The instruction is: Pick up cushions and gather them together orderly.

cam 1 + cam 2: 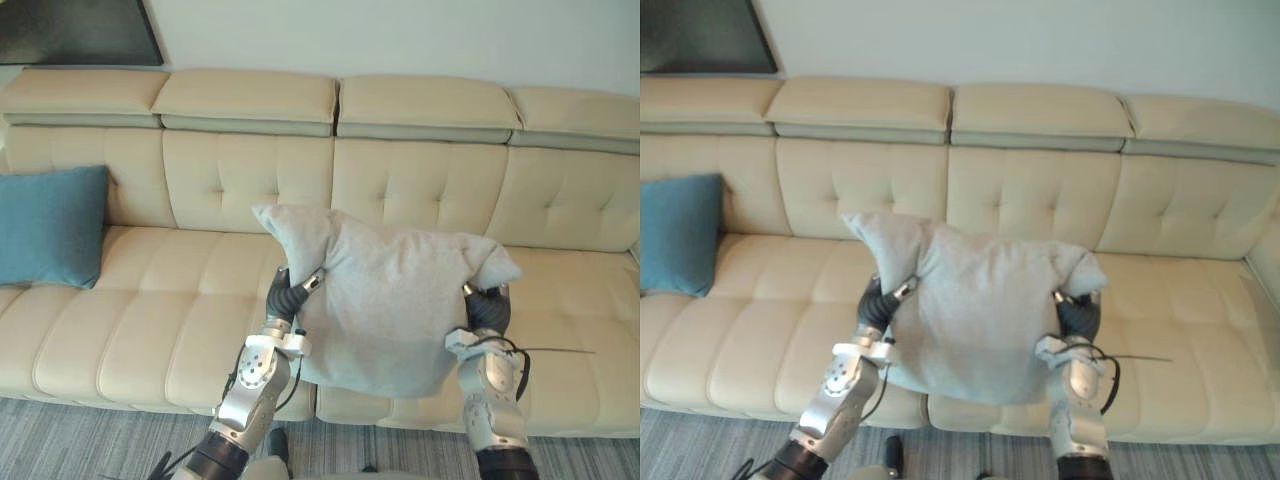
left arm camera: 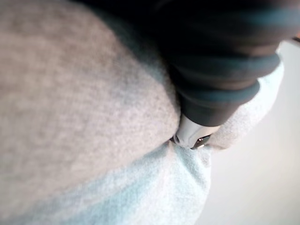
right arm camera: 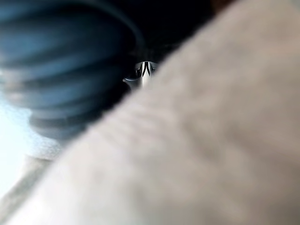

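Holding grey cushion [image 1: 390,300] up over the sofa [image 1: 420,185] seat's front edge, about mid-sofa, squeezed between left hand [image 1: 283,292] and right hand [image 1: 486,306] at opposite side edges. Both hands grip it, with fingers buried in the fabric. Seeing blue cushion [image 1: 50,225] upright against the sofa backrest at its left end, well apart from the grey one

Silver-grey arms [image 1: 252,385], hands [image 1: 283,293] under dark ribbed covers
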